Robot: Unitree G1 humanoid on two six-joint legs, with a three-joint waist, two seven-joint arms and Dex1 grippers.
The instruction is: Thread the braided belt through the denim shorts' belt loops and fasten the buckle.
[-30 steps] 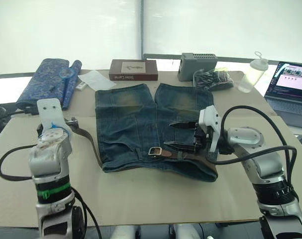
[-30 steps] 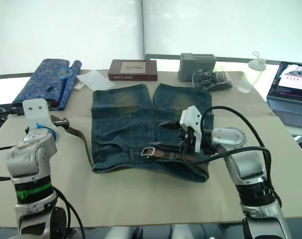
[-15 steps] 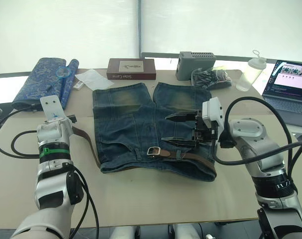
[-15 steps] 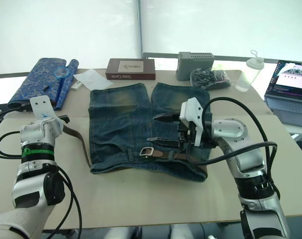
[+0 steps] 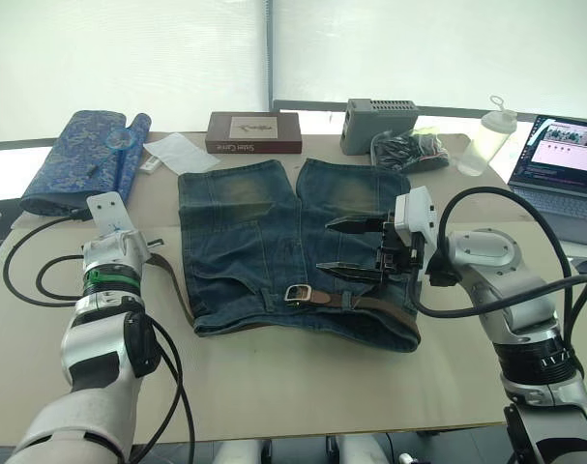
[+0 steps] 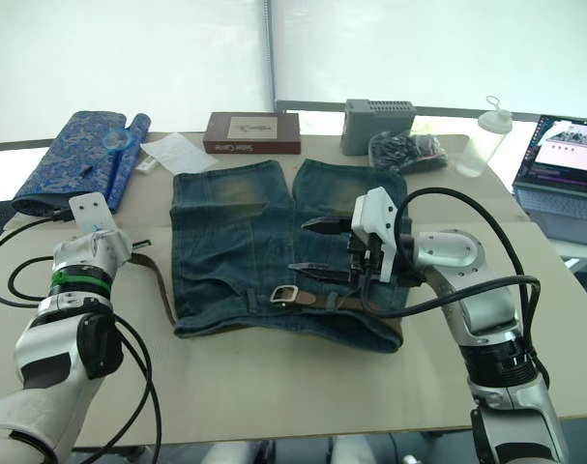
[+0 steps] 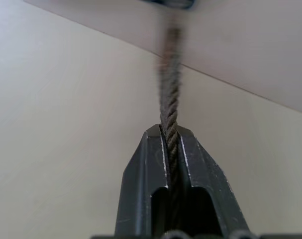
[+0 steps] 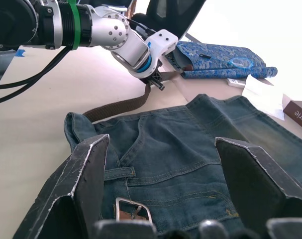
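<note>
Between the 2 closed fingers of the left gripper (image 7: 169,149) sits the tail of the braided belt (image 5: 172,278), pinched edge-on and held off the shorts' left side above the cardboard-covered table (image 5: 274,377). The right gripper (image 5: 353,246) hovers with its fingers spread wide and holding nothing, well above the right half of the denim shorts (image 5: 274,242).

From the left gripper the strap curves down past the waistband corner. It then runs along the waistband, which lies at the near edge of the shorts, with its long axis left to right. The buckle (image 5: 299,293) lies flat near the middle of the waistband, its strap leading off to the right.

Threading looks largely done, since brown strap shows under at least 1 of the belt loops (image 5: 346,299) right of the buckle. The tail is not yet fed through the buckle, so fastening remains.
</note>
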